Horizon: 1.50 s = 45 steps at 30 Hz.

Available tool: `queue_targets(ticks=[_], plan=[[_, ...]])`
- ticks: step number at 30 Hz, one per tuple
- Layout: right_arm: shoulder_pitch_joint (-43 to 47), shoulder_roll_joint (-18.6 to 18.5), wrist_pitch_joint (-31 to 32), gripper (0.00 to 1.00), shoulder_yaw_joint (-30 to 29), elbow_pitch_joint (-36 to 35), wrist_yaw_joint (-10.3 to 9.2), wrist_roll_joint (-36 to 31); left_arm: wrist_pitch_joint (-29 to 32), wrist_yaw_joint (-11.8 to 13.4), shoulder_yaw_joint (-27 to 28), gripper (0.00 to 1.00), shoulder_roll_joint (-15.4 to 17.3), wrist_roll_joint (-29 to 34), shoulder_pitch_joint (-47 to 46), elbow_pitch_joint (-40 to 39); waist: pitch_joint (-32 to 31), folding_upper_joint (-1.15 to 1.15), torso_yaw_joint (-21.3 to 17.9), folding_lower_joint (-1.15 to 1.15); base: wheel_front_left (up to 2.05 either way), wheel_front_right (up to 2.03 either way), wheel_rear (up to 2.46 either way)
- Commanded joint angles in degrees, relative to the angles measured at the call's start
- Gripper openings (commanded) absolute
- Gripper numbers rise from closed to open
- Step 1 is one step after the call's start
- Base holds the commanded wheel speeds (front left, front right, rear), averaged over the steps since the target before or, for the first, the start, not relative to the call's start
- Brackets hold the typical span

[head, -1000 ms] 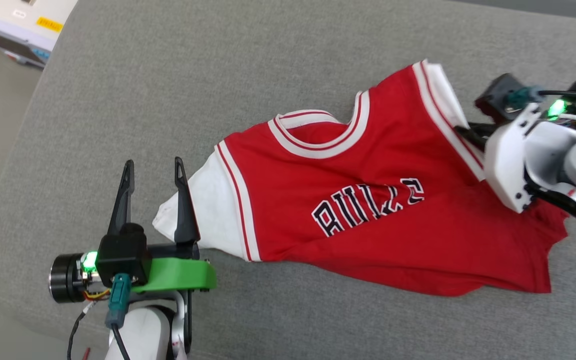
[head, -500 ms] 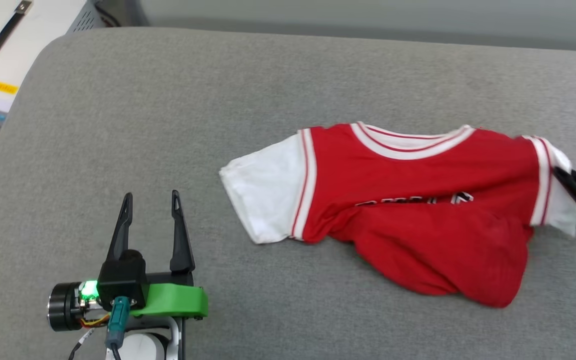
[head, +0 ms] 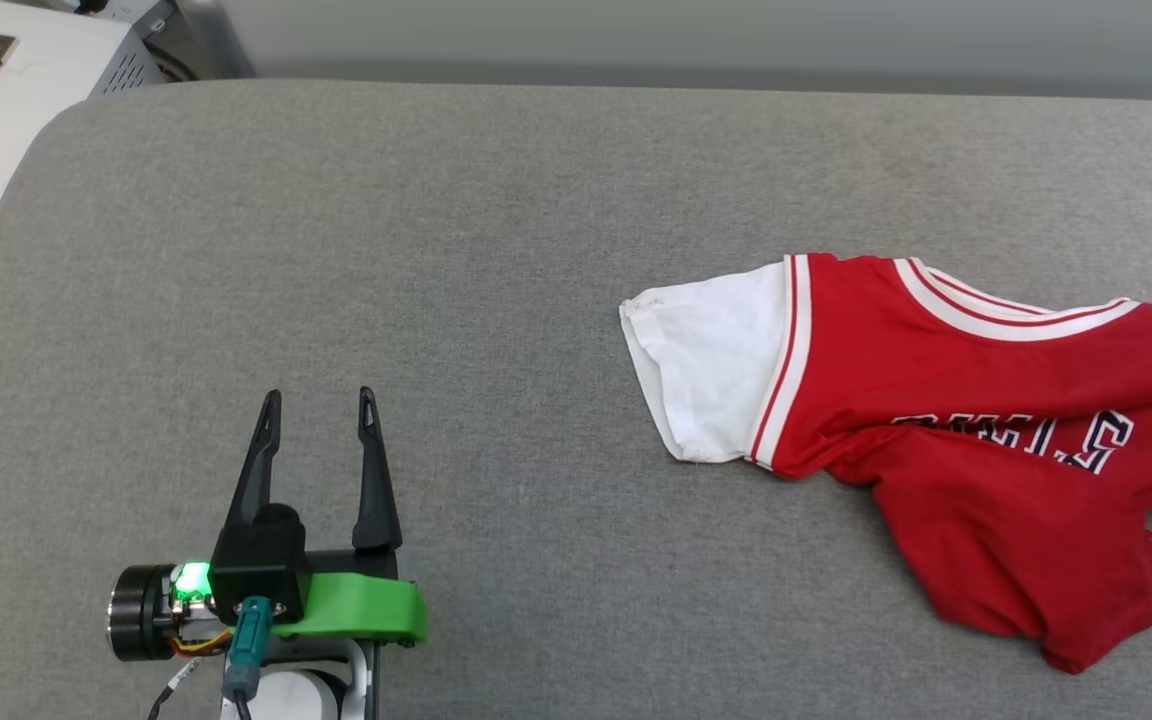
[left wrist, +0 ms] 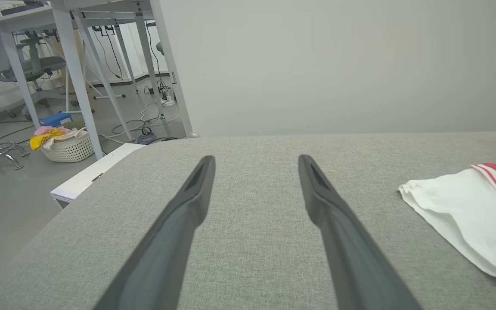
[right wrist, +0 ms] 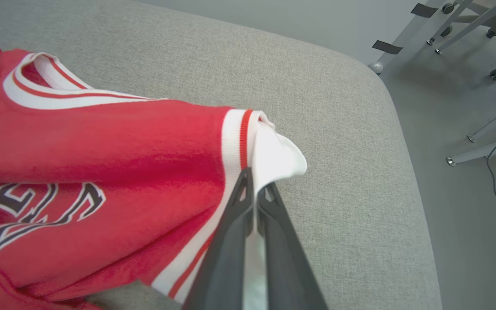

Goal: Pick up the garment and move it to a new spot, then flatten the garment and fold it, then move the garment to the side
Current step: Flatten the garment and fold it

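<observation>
1 garment [head: 986, 360], clamped by R hand [right wrist: 256, 186]; L hand [head: 319, 396] splayed wide, empty.

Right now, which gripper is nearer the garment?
Right. The right gripper is shut on one white sleeve of the garment. The left gripper stands open over the grey cushion, apart from the other sleeve.

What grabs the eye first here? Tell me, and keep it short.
The red jersey lies rumpled at the right of the grey cushion. The right gripper is shut on its white sleeve. The left gripper hovers open at the lower left, apart from the cloth.
</observation>
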Motion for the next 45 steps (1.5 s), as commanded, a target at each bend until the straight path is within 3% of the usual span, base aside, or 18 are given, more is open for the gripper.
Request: queue_targets(ticks=[1,9,17,21,23,24,25,31,35,39,45], plan=[[-1.1,0.83,1.46,0.0,-1.76,-0.85,-0.04,-1.83,-0.34,-0.28,-0.26,1.0,-0.35,0.5,-0.49,0.13,1.01,0.0,1.02,0.0,0.0,0.0,0.0],[-10.0,3.9,9.98,0.0,-3.63,-1.89,-0.04,-10.35,-0.34,-0.09,-2.09,1.0,-0.95,0.17,-2.2,0.57,3.82,0.0,4.32,0.0,0.0,0.0,0.0],[-15.94,9.49,14.69,0.0,4.44,5.02,-0.04,-11.55,-0.34,0.52,-3.0,1.0,-1.28,-0.38,-3.24,0.94,5.71,0.0,6.08,0.0,0.0,0.0,0.0],[-16.59,10.93,13.42,0.0,8.09,9.76,-0.04,-10.05,-0.34,0.66,-3.48,1.0,-1.38,-0.58,-3.62,1.42,5.64,0.0,6.45,0.0,0.0,0.0,0.0],[-16.71,11.41,10.76,0.29,8.3,11.27,-0.04,-8.82,-0.34,0.77,-3.44,1.0,-1.41,-0.73,-3.65,1.62,5.17,0.0,6.33,0.0,0.0,0.0,0.0],[-16.65,11.45,9.31,0.49,8.31,11.76,-0.04,-8.47,-0.34,0.81,-3.37,1.0,-1.41,-0.77,-3.56,1.71,4.85,0.0,6.22,0.0,0.0,0.0,0.0],[-16.57,11.29,7.04,1.0,8.17,12.19,-0.04,-8.51,-0.34,0.87,-3.25,1.0,-1.42,-0.79,-3.38,1.81,4.34,0.0,6.04,0.0,0.0,0.0,0.0],[-14.72,11.19,-5.99,1.0,4.22,12.84,-0.04,-11.71,-0.34,0.8,-2.13,1.0,-1.29,-0.47,-1.43,1.94,0.9,0.0,4.09,0.0,0.0,0.0,0.0],[-12.08,13.19,-13.0,1.0,-0.91,10.37,-0.04,-16.36,-0.34,0.29,-1.36,1.0,-0.77,-0.34,-0.5,1.64,-1.22,0.0,2.51,0.0,0.0,0.0,0.0],[-8.06,17.73,-15.99,1.0,-7.42,3.72,-0.04,-22.07,-0.34,-1.01,-0.68,1.0,0.41,-0.34,-0.65,1.55,-2.83,0.0,0.96,0.0,0.0,0.0,0.0],[1.07,27.31,-16.96,1.0,-14.42,-11.96,-0.04,-30.47,-0.34,-4.6,0.1,1.0,3.0,-0.91,-4.08,1.74,-3.9,0.0,-0.72,0.0,0.0,0.0,0.0]])
